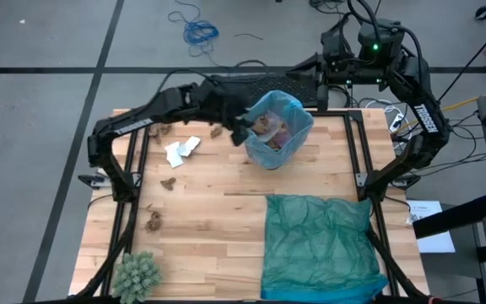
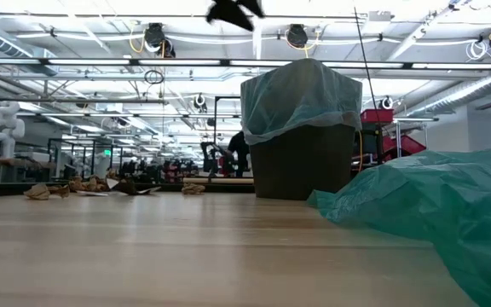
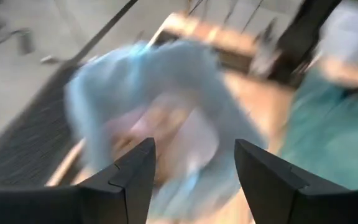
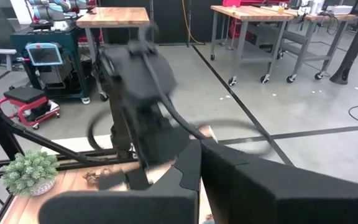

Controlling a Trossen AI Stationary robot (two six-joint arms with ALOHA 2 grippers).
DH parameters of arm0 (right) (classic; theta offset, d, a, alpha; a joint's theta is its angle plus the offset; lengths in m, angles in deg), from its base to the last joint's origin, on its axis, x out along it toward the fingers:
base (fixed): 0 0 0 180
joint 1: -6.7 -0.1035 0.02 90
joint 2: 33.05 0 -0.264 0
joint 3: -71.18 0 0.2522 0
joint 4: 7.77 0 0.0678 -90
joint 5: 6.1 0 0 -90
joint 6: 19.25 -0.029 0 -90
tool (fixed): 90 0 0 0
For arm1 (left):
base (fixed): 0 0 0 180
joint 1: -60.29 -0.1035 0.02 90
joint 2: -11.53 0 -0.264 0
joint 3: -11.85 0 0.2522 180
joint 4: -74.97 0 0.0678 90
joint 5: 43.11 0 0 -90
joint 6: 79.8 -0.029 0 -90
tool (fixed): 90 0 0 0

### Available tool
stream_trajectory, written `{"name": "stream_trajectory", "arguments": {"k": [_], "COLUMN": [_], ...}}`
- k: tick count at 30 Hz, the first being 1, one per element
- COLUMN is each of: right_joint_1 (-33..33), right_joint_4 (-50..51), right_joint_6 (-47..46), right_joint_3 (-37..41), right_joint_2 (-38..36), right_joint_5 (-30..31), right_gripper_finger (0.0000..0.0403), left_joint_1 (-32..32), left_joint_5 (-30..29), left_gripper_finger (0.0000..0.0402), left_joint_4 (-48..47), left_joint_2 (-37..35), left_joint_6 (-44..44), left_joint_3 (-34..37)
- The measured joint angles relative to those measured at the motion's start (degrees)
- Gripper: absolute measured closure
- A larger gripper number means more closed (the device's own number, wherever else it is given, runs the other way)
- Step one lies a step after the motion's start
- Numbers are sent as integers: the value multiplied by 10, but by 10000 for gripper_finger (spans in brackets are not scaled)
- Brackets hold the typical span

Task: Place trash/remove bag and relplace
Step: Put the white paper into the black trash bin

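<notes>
A dark wastebasket [image 2: 301, 166] stands on the table's far middle. The light blue bag [image 1: 298, 114] lines it, folded over its rim [image 2: 301, 98]. Brown and pink trash [image 1: 270, 125] lies inside it. More trash rests on the table to its left: white scraps [image 1: 181, 149] and brown lumps [image 1: 168, 181] [image 1: 153, 222]. My left gripper [image 1: 241, 131] [image 3: 194, 168] hangs open, above and just left of the basket's rim, with nothing between its fingers. My right gripper [image 4: 199, 163] is shut and raised beyond the table's far edge, behind the basket.
A darker teal plastic bag [image 1: 319, 245] lies spread over the table's near right. A green spiky plant ball [image 1: 137, 274] sits at the near left corner. Bare wood lies between them, in front of the basket. A black mat [image 1: 260, 84] lies past the far edge.
</notes>
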Motion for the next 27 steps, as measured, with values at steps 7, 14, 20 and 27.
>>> {"name": "stream_trajectory", "arguments": {"k": [7, 14, 20, 27], "right_joint_1": [0, 0, -1, -12], "right_joint_4": [3, 3, 3, 2], "right_joint_6": [2, 4, 2, 0], "right_joint_3": [0, 0, 0, 0], "right_joint_2": [0, 0, 0, 0], "right_joint_5": [0, -2, -2, -2], "right_gripper_finger": [403, 403, 403, 403], "left_joint_1": [26, 31, 15, -16], "left_joint_5": [-143, -145, -178, -153], "left_gripper_finger": [188, 188, 188, 187], "left_joint_4": [-333, -357, -285, -136], "left_joint_2": [1, -17, -21, -21], "left_joint_6": [94, 144, 146, 140], "left_joint_3": [-41, 107, 287, 445]}}
